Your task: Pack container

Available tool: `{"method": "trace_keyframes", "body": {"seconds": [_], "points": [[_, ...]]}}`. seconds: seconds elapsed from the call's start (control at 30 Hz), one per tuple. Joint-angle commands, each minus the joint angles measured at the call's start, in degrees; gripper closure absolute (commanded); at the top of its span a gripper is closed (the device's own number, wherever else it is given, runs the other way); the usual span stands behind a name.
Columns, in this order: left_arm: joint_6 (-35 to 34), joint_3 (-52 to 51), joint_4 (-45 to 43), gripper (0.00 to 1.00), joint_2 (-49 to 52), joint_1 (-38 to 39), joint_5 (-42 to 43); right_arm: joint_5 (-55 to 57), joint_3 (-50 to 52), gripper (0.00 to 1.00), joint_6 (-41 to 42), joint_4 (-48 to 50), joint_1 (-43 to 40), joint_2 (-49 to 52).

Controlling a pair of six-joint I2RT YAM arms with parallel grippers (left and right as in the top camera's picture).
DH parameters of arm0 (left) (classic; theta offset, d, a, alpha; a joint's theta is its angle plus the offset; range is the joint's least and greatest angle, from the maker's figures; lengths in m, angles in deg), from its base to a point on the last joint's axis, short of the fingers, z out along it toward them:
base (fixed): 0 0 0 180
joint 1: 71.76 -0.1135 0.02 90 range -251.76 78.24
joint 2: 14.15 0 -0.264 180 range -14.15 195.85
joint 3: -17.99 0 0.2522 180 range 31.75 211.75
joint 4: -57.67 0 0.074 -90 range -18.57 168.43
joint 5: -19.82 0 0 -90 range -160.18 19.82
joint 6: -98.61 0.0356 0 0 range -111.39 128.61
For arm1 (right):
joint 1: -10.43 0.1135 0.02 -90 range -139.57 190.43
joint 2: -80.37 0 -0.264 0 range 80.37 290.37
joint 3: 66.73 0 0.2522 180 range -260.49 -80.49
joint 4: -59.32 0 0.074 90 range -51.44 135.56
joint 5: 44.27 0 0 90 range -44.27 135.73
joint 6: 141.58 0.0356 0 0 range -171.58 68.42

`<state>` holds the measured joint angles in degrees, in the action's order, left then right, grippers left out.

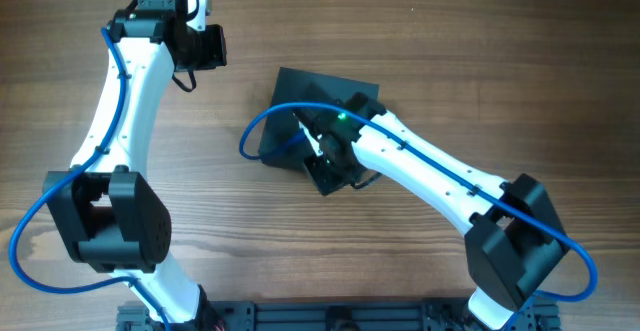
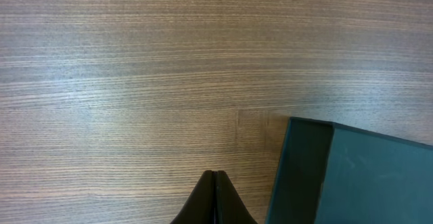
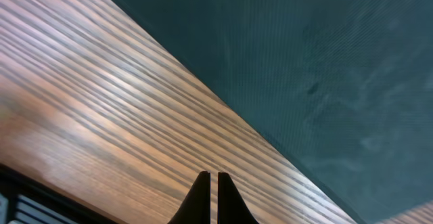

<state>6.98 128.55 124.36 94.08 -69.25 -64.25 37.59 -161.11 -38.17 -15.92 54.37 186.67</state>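
The wood table [image 1: 450, 61] holds the container [image 1: 300, 96] in its middle, partly under the right arm. The container looks stiff, smooth and likely light. It looks too wide to pinch across, so a thin lid or wall edge seems the best hold. The right gripper [image 3: 210, 180] hangs by its edge, its 2 fingers pressed together, holding nothing. The left gripper [image 2: 215, 175], off to the side, is pressed together too.

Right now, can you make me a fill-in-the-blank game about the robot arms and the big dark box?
The table is made of ____. The ____ arm reaches over the container. The cable looping beside the container is coloured ____. The left gripper is ____ (open or shut).
Missing words: wood; right; blue; shut.
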Motion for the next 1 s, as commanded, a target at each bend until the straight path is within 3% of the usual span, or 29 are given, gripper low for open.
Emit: {"method": "trace_keyframes", "body": {"seconds": [0.0, 0.33, 0.6, 0.97], "points": [[-0.52, 0.55, -0.17, 0.96, 0.57, -0.11, 1.11, -0.87, 2.67, 0.96, 0.52, 2.03, -0.13, 0.33], [-0.52, 0.55, 0.48, 0.96, 0.57, 0.00, 1.11, 5.75, 7.52, 0.96, 3.37, 6.64, -2.43, 0.33], [-0.52, 0.55, 0.96, 0.96, 0.57, 0.00, 1.11, 5.68, 7.52, 0.96, 4.57, 9.77, -9.16, 0.33], [-0.50, 0.55, 0.70, 0.96, 0.57, 0.00, 1.11, 5.77, 7.52, 0.95, 3.93, 10.62, -10.49, 0.33]]}}
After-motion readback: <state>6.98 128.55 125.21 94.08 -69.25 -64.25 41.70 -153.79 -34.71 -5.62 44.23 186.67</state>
